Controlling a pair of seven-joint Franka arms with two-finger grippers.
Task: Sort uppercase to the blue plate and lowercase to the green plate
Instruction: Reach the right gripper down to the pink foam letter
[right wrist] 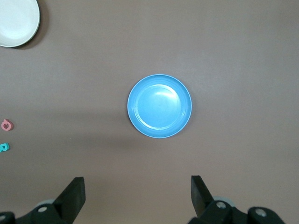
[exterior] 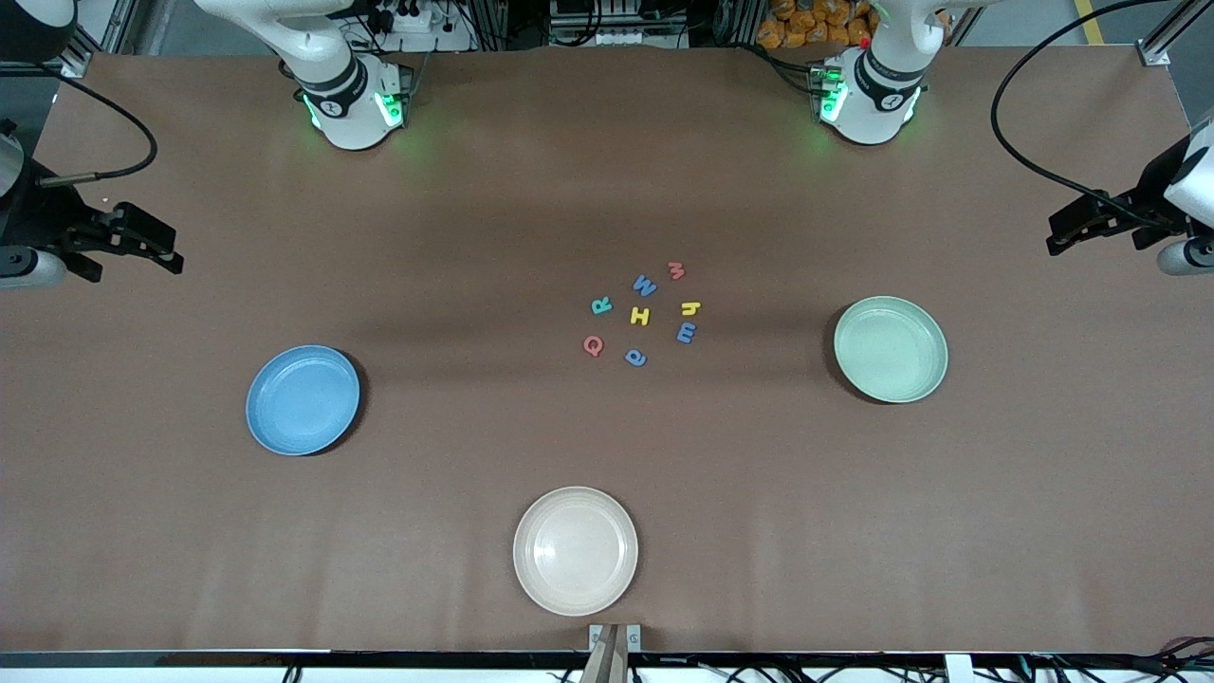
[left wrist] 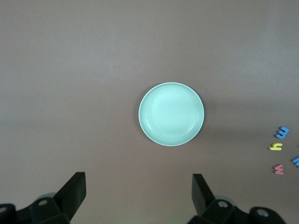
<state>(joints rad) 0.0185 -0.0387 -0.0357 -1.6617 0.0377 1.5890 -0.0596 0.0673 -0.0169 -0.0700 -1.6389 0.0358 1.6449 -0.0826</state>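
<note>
Mid-table lie the uppercase letters: blue W [exterior: 645, 284], teal R [exterior: 600, 305], yellow H [exterior: 640, 316] and red Q [exterior: 593, 345]. Among them lie the lowercase letters: red w [exterior: 677, 270], yellow h [exterior: 690, 307], blue m [exterior: 686, 332] and a rounded blue letter [exterior: 635, 357]. The blue plate [exterior: 303, 399] [right wrist: 159, 106] is empty toward the right arm's end. The green plate [exterior: 891, 348] [left wrist: 171, 114] is empty toward the left arm's end. My left gripper [exterior: 1057, 237] [left wrist: 139, 186] hangs open high at its table end. My right gripper [exterior: 169, 249] [right wrist: 138, 189] hangs open at the other end.
A beige plate [exterior: 575, 550] [right wrist: 16, 21] sits empty near the table's front edge, nearer the front camera than the letters. Both arm bases [exterior: 351, 100] stand along the back edge. A black cable [exterior: 1024, 142] loops over the table by the left arm.
</note>
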